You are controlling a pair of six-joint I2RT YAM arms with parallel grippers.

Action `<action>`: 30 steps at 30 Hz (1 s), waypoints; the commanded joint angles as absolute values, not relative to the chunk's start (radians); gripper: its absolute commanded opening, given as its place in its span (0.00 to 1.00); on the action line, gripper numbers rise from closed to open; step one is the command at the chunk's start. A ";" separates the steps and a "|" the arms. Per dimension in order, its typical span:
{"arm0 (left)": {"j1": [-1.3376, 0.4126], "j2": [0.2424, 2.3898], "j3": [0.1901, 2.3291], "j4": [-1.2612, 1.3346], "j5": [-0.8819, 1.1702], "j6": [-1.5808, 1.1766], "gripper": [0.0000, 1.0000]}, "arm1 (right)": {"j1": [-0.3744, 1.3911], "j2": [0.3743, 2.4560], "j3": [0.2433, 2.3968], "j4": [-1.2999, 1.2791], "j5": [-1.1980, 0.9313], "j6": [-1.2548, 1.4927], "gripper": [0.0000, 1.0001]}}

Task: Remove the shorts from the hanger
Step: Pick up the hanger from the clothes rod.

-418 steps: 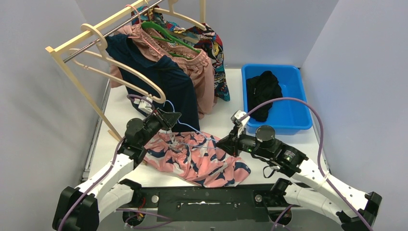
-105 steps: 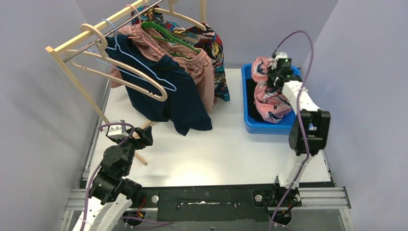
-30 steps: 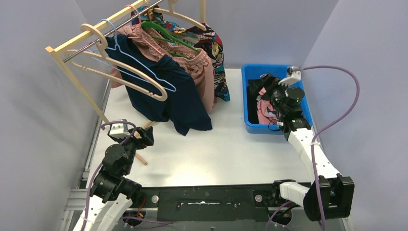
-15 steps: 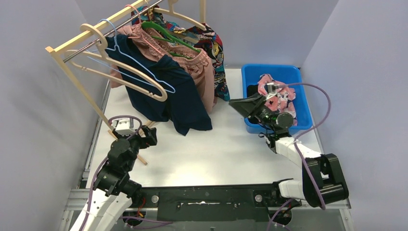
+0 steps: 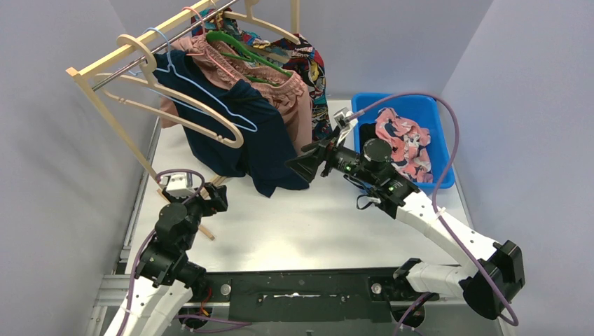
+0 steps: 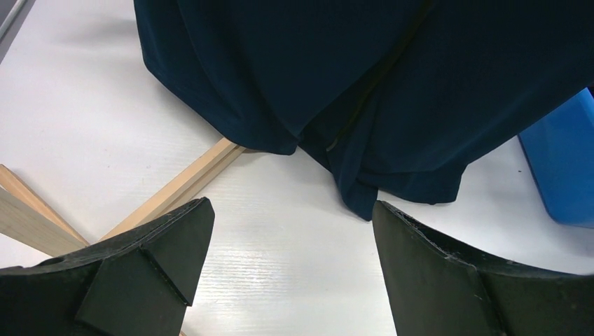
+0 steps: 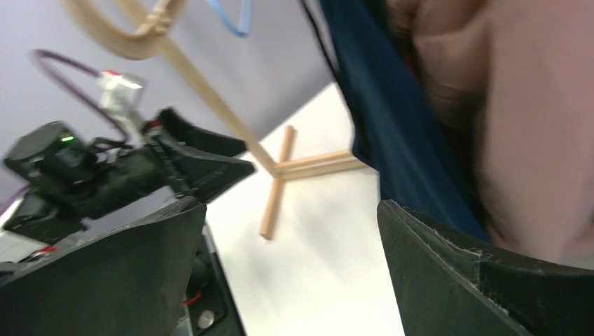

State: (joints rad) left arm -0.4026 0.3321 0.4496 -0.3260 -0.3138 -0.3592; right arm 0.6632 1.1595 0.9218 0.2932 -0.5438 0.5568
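Navy shorts point(image 5: 245, 133), dusty pink shorts point(image 5: 291, 105) and comic-print shorts point(image 5: 315, 77) hang on the rack point(image 5: 105, 63) at upper left, three in all. Pink-print shorts point(image 5: 403, 143) and black shorts point(image 5: 363, 131), two, lie in the blue bin point(image 5: 436, 180) at right of centre. Right gripper point(image 5: 302, 166) is wide open and empty just beside the navy hem, left gripper point(image 5: 213, 199) likewise at lower left; a hem tug could probably snag the waistband and tip the rack.

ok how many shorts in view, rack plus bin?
5. On the rack: navy shorts, dusty pink shorts, multicolour print shorts. In the blue bin: pink printed shorts, black shorts mostly covered. More may hide behind.
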 commanded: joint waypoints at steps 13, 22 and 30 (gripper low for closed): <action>-0.396 0.356 0.468 -0.295 -0.285 -0.356 0.84 | 0.957 1.118 1.002 0.059 0.426 0.328 0.97; -0.391 0.370 0.469 -0.280 -0.273 -0.337 0.84 | 0.957 1.212 1.205 -0.057 0.210 0.278 0.78; -0.390 0.346 0.461 -0.284 -0.293 -0.344 0.84 | 0.953 1.349 1.403 -0.072 0.205 0.217 0.67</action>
